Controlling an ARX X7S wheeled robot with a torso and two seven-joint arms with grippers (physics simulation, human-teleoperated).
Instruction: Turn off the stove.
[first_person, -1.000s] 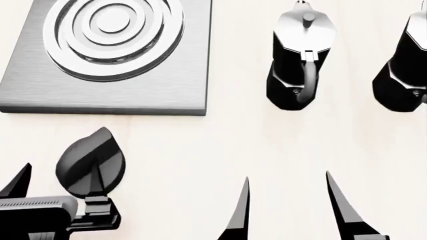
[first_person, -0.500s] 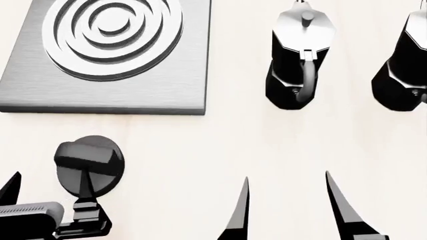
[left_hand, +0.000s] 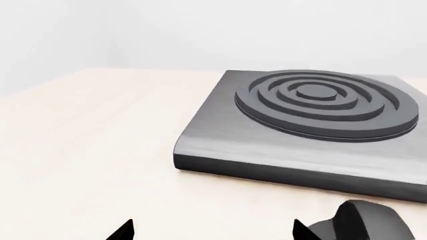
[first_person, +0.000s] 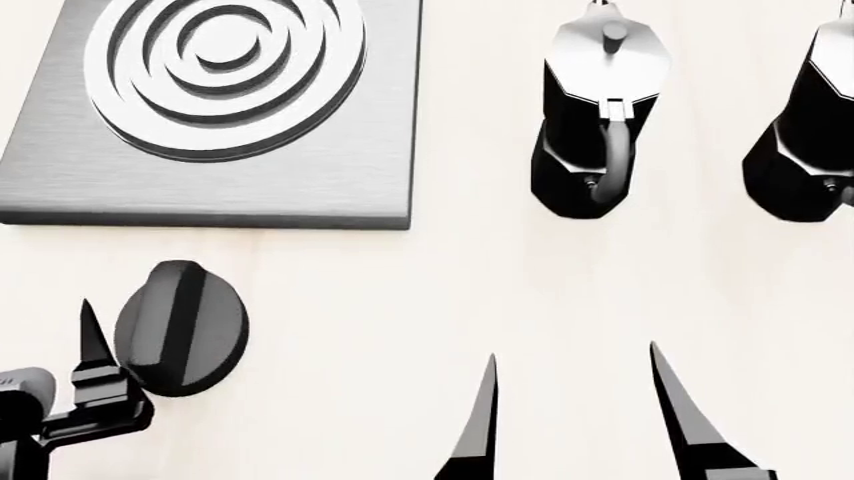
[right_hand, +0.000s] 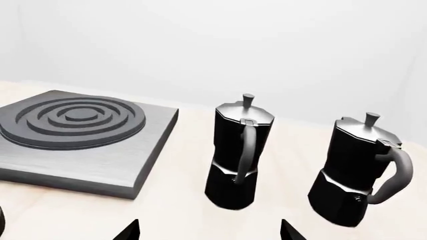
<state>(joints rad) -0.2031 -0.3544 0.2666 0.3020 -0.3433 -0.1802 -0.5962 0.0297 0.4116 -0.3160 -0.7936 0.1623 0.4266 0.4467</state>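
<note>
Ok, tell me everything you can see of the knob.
The knob is a round black disc with a raised ridge across its face, lying flat on the pale table in front of the stove and apart from it. In the head view the ridge runs nearly straight away from the robot, tilted slightly. The left gripper is open, one finger close beside the knob's left edge; contact cannot be told. The left wrist view shows only a part of it.

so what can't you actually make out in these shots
- Head view: right moka pot cut by the frame edge.
- Head view: left gripper body cut by the edge; second finger unseen.
- Left wrist view: knob cut by the edge.
- No view shows the knob's on/off setting.
</note>
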